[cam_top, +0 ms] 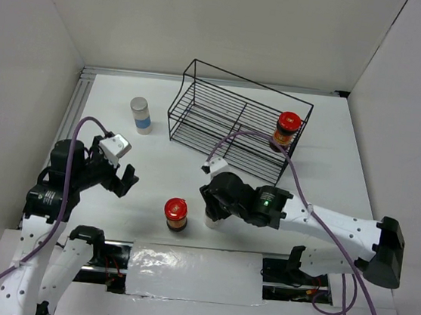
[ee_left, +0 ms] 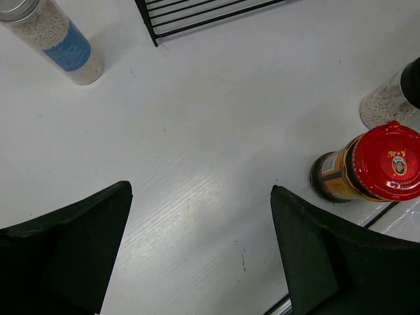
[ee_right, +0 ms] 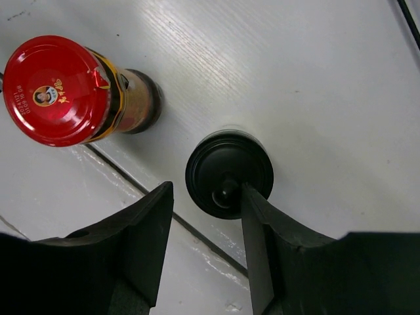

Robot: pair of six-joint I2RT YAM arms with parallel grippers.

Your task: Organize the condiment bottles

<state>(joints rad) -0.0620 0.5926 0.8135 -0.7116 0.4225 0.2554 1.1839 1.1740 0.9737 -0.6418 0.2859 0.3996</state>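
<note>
Four condiment bottles show. A red-lidded jar (cam_top: 287, 128) stands inside the wire basket (cam_top: 202, 96) at its right end. The grey-lidded jar with a blue label (cam_top: 141, 115) stands on the table left of the basket. Another red-lidded jar (cam_top: 176, 214) stands near the front edge, and the black-capped jar (ee_right: 229, 174) is just right of it. My right gripper (ee_right: 205, 190) hovers over that black cap with its jaws narrowed. One fingertip overlaps the cap's top, and most of the cap shows between the fingers. My left gripper (ee_left: 200, 190) is wide open over bare table, left of the front red-lidded jar (ee_left: 384, 161).
White walls enclose the table on three sides. A metal rail (cam_top: 76, 104) runs along the left edge. A foil-covered strip (cam_top: 197, 274) lies at the front edge between the arm bases. The right arm's purple cable (cam_top: 298, 190) arcs over the basket's front.
</note>
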